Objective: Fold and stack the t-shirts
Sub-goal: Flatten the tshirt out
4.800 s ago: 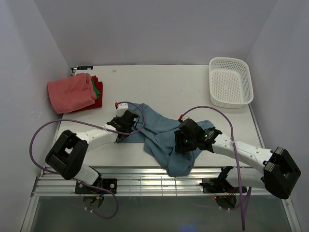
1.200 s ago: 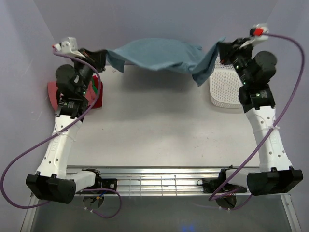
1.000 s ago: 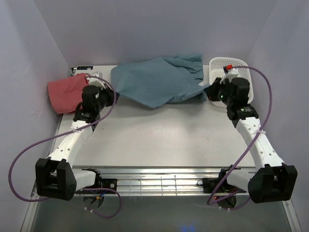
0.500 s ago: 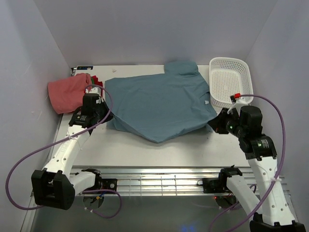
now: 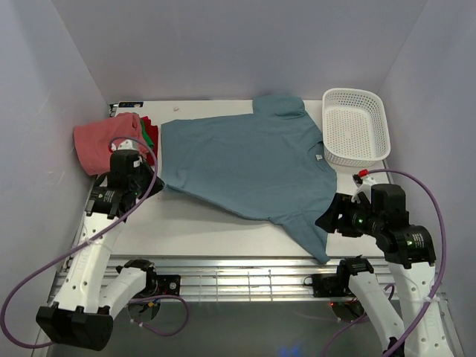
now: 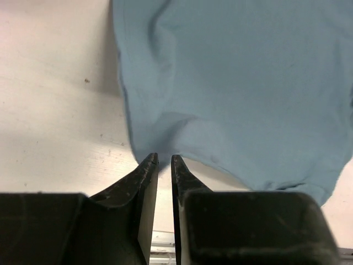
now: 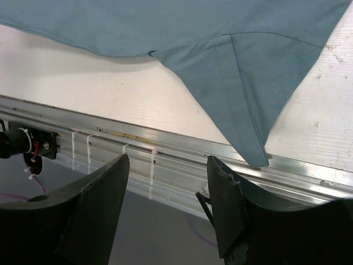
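The dusty teal-blue t-shirt [image 5: 245,160] lies spread flat across the middle of the table, one corner trailing to the near right edge [image 5: 312,238]. My left gripper [image 5: 154,182] is at the shirt's near left corner. In the left wrist view its jaws [image 6: 164,157] are nearly closed, at the shirt's edge [image 6: 237,83]. My right gripper [image 5: 327,221] is wide open and empty above the table at the shirt's right edge, just off the trailing corner [image 7: 248,127]. Folded salmon-pink [image 5: 104,141], green [image 5: 152,137] and red [image 5: 146,121] shirts are stacked at the far left.
A white plastic mesh basket [image 5: 353,91] stands at the back right, beside the shirt's far sleeve. The metal front rail [image 7: 138,143] runs nearer than my right gripper. Purple cables loop beside both arms.
My right gripper has let go of the shirt and drawn back toward the front edge. The shirt has been pulled nearer and now lies flat. My left gripper has shifted slightly left and nearer.
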You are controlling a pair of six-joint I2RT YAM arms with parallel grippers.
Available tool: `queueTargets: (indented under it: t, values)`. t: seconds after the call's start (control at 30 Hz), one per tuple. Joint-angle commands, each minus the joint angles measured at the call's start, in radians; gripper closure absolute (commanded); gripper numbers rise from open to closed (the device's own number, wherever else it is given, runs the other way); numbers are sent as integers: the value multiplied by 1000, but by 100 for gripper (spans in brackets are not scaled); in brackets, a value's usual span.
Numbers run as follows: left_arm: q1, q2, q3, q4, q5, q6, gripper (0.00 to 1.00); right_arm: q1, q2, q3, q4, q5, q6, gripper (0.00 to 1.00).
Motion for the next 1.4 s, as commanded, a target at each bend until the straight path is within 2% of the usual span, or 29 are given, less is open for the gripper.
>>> queueTargets:
  t: [0.0,0.07,0.13,0.17,0.23,0.33,0.37,0.5,0.67,1.37]
  values:
    - [-1,-24,28,28,4,-19,73,5,18,-10,34,-2,-17,36]
    - [-3,-13,25,55,38,-25,75,5,15,-119,121,-18,-4,37]
    - [-1,-34,25,88,46,-32,82,5,17,-240,270,-38,33,38]
    - [-1,-50,28,94,43,-35,92,5,20,-278,318,-44,44,39]
    - [-3,-108,23,97,26,-42,98,5,46,-364,439,-62,72,41]
    - [-9,-123,-21,104,20,-29,95,5,100,-432,579,-72,84,44]
    - [-9,-117,-41,124,32,-26,90,5,136,-438,608,-72,81,45]
    - [-9,-59,-170,241,129,-25,83,6,267,-415,729,-55,49,48]
    - [-11,27,-170,264,120,14,87,9,373,-392,812,-27,24,50]
    - [-11,62,-178,316,100,55,88,78,655,-403,1015,16,7,57]
